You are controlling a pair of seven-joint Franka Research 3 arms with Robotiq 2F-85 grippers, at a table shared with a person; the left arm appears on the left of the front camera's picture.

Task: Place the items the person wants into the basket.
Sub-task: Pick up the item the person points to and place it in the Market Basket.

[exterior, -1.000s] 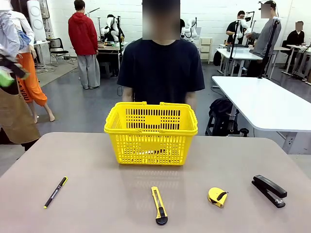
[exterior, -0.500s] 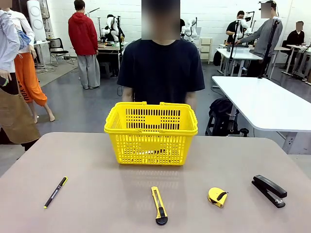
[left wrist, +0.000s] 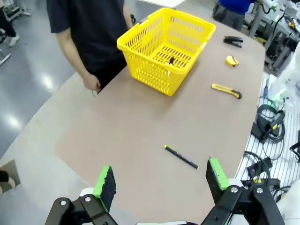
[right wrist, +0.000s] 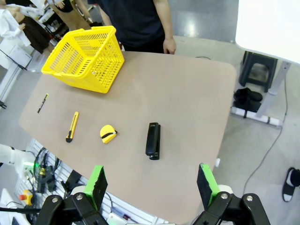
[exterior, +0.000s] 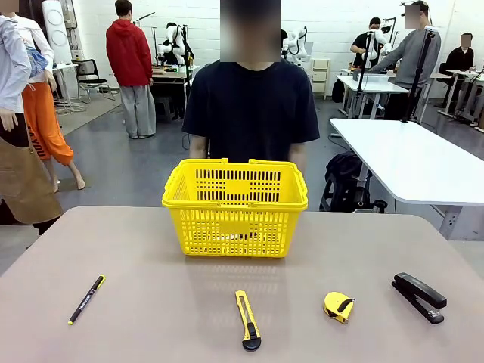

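Inside basket (left wrist: 151, 71), from left wrist: marker (left wrist: 171, 60).

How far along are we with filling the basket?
Done: one slim item, seemingly the marker, lies inside the basket. In hand: nothing; the left gripper and right gripper both hang open above the table, empty. Left: the pen and the tape measure lie on the table, untouched, near the knife and stapler.

Bright even overhead light, faint soft shadows, glare on the floor (left wrist: 47, 82), wide-angle bending in wrist views.
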